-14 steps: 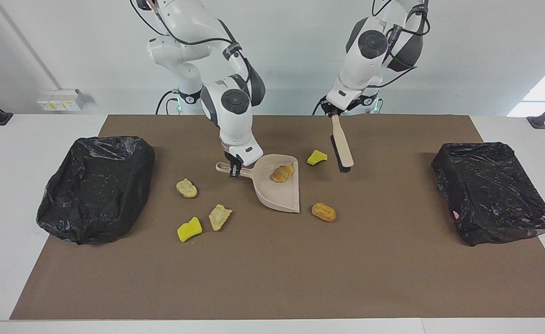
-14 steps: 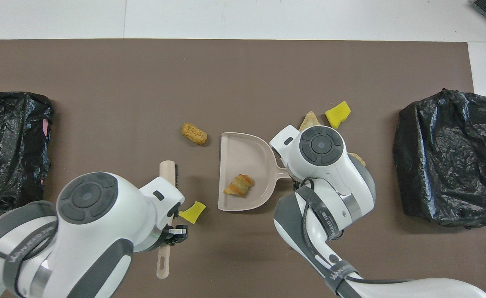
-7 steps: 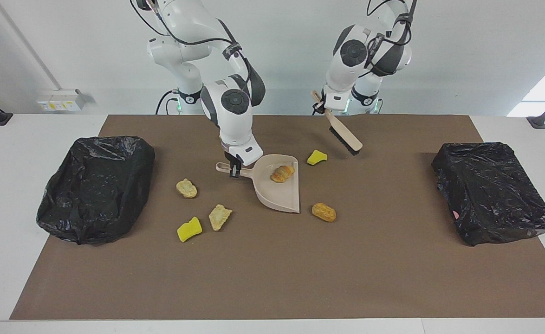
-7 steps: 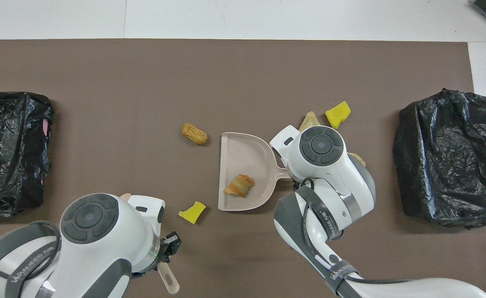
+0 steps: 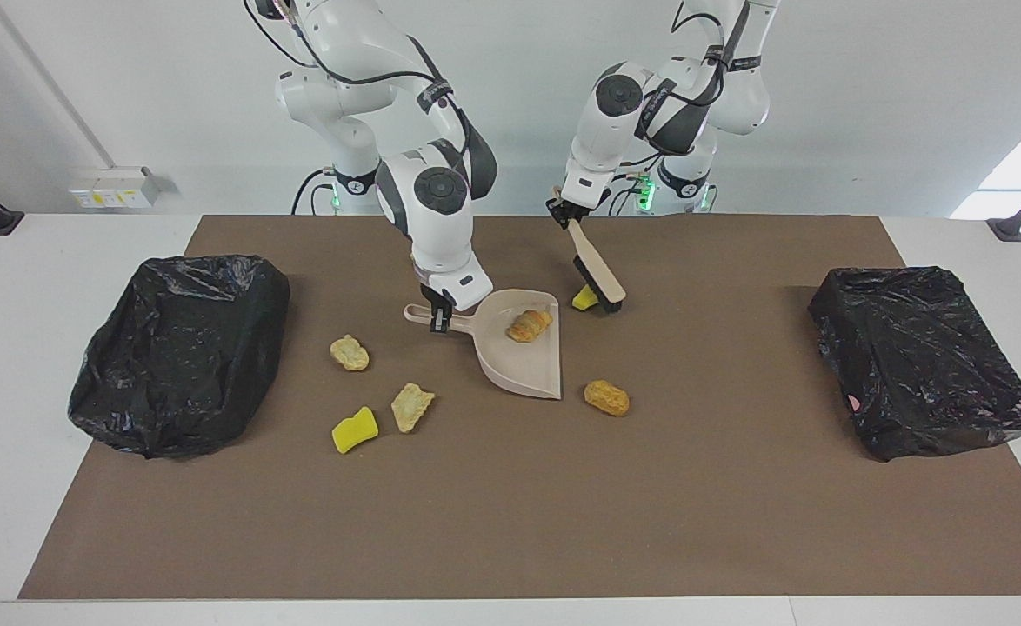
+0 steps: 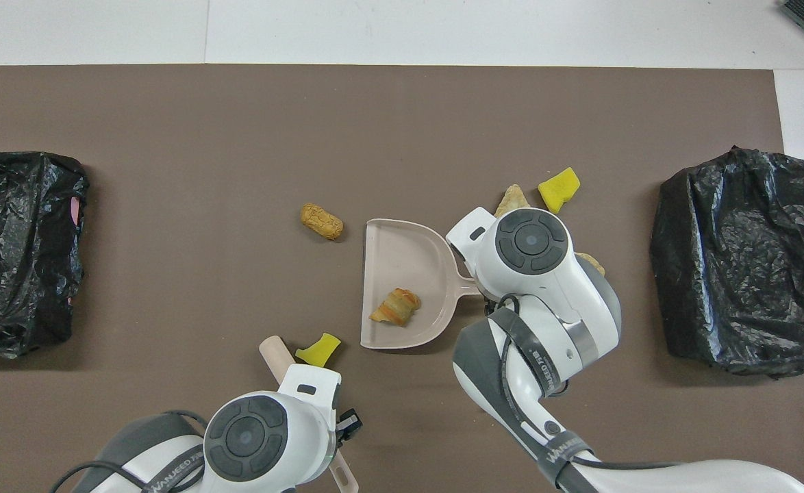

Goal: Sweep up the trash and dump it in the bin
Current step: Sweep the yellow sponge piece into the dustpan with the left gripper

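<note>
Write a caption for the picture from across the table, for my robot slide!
Left end effector lowers the brush beside a yellow chunk; right end effector holds the dustpan.

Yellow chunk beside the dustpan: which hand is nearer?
Left. The left hand holds the brush right beside the yellow chunk; the right hand grips the dustpan handle, the pan between.

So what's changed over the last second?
The left gripper carried the brush back toward the robots, then down beside the yellow chunk next to the dustpan. The right gripper still holds the dustpan's handle; the pastry and loose trash haven't moved.
</note>
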`<state>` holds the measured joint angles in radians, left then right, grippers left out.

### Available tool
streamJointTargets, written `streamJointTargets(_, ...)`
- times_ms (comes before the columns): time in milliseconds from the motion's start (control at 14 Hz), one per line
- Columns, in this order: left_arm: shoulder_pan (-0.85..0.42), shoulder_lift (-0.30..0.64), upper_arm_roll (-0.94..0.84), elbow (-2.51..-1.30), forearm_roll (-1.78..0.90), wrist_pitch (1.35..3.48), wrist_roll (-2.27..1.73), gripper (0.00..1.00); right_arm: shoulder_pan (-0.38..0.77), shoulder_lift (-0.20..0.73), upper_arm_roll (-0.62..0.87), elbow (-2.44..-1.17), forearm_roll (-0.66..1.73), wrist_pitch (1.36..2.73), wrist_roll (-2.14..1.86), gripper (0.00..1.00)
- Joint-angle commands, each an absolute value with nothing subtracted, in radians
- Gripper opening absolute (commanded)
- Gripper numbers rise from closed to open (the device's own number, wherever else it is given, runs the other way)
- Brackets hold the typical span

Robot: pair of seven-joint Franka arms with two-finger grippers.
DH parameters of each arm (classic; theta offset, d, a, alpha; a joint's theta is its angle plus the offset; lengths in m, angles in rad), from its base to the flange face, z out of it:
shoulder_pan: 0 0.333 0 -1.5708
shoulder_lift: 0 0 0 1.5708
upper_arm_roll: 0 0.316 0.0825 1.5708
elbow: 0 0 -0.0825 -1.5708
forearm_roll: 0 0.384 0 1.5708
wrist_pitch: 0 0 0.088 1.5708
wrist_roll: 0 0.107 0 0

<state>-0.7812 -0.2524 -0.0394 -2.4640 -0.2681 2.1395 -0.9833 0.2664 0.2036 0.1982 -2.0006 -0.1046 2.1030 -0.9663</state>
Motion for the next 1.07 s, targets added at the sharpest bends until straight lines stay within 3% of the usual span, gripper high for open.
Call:
streamJointTargets(0,-0.790,-0.178,-0.018,-2.366,-0.284,2.143,-0.905,0.00,0.259,0.181,0.206,-2.034,-0.115,2.134,-0.982,0.00)
streamJointTargets(214,-0.671,-0.195,-0.012,-2.272,-0.281,2.111,-0.894,0.00,0.259,0.181,0.206,-2.034,-0.115,2.134,-0.982,0.00)
streamJointTargets(357,-0.631,-0.219,-0.012,-2.231,-0.281,1.899,-0.829,0.00,0.259,0.181,0.206,-2.034,-0.115,2.134,-0.982,0.00)
streamJointTargets(643,-0.580,-0.270,-0.012,-2.307,-0.282,1.833,-0.686,0.00,0.259,0.181,0.206,-2.034,-0.115,2.134,-0.982,0.00)
streamJointTargets(857,-0.500,-0.232,-0.012,-2.316,-0.279,1.877,-0.447,0.00,0.259,0.181,0.206,-2.034,-0.115,2.134,-0.982,0.00)
streamJointTargets(1000,-0.512,-0.189,-0.014,-2.318,-0.279,1.894,-0.408,0.00,0.259,0.181,0.206,-2.034,-0.115,2.134,-0.982,0.00)
